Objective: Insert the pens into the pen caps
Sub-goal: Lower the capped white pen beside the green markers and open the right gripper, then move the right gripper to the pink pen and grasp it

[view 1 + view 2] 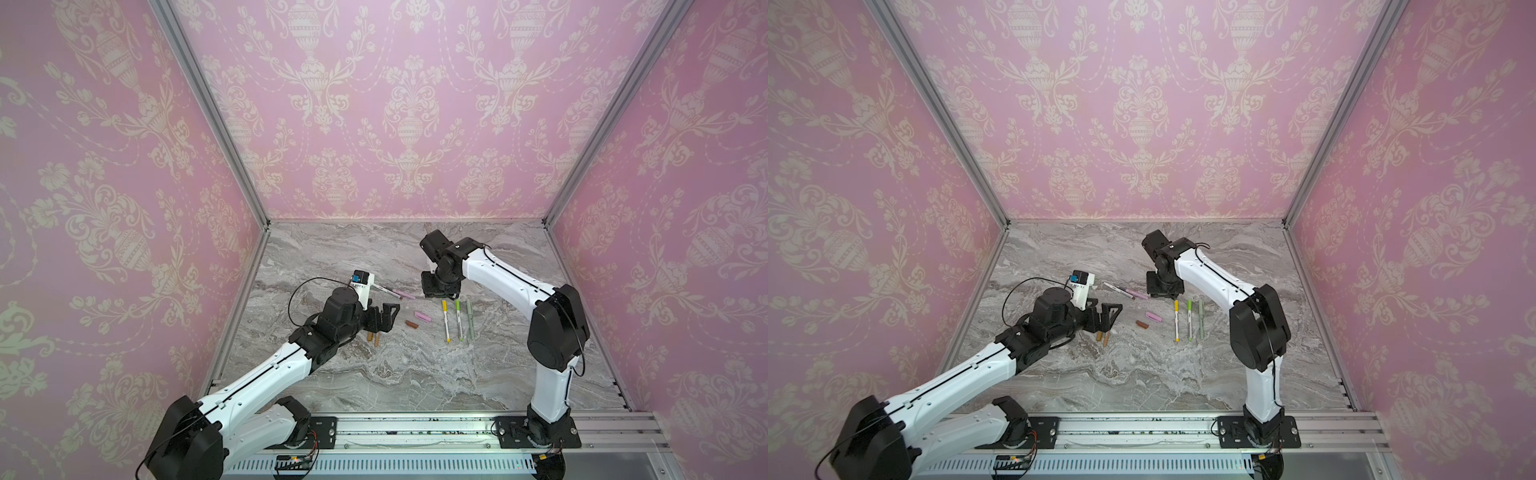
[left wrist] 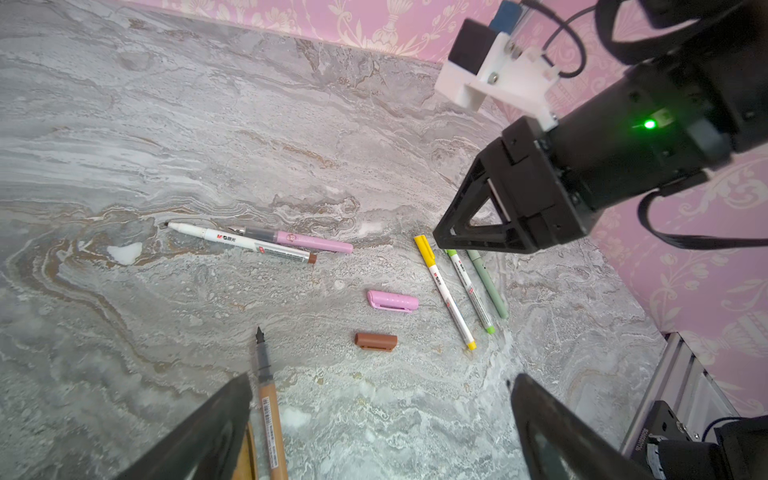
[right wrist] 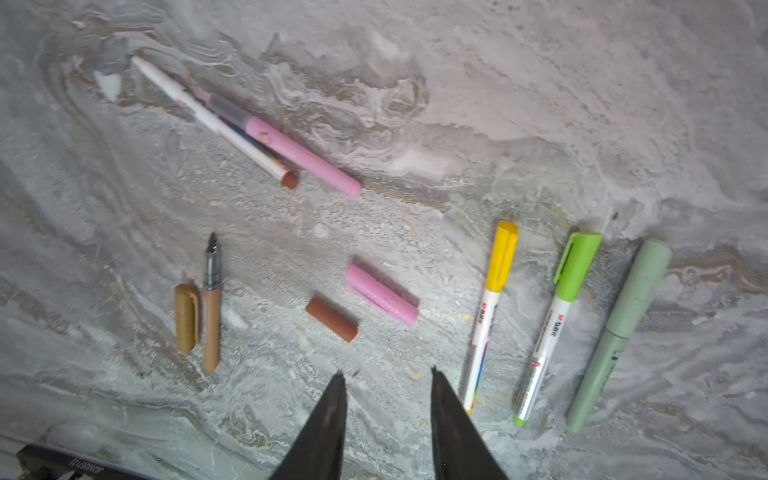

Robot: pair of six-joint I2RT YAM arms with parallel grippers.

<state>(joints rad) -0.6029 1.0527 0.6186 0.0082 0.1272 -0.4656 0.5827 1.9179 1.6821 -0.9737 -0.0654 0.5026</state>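
Three capped pens lie side by side on the marble: yellow point(image 3: 490, 316), bright green point(image 3: 557, 328) and sage point(image 3: 619, 332). An uncapped pink pen point(image 3: 299, 156) rests against a white pen with a brown end point(image 3: 208, 116). The loose pen caps are pink point(image 3: 381, 295), brown point(image 3: 331, 320) and tan point(image 3: 186, 318); the tan one lies beside the uncapped tan pen point(image 3: 212, 324). My right gripper point(image 3: 387, 372) is open and empty, hovering just left of the yellow pen point(image 1: 446, 320). My left gripper point(image 2: 379, 378) is wide open and empty, with the tan pen point(image 2: 270, 415) by one finger.
Pink patterned walls with aluminium posts point(image 1: 216, 124) enclose the marble table point(image 1: 415, 374) on three sides. A metal rail point(image 1: 415, 428) carrying both arm bases runs along the front edge. The right arm's gripper body point(image 2: 519, 208) hangs just left of the capped pens.
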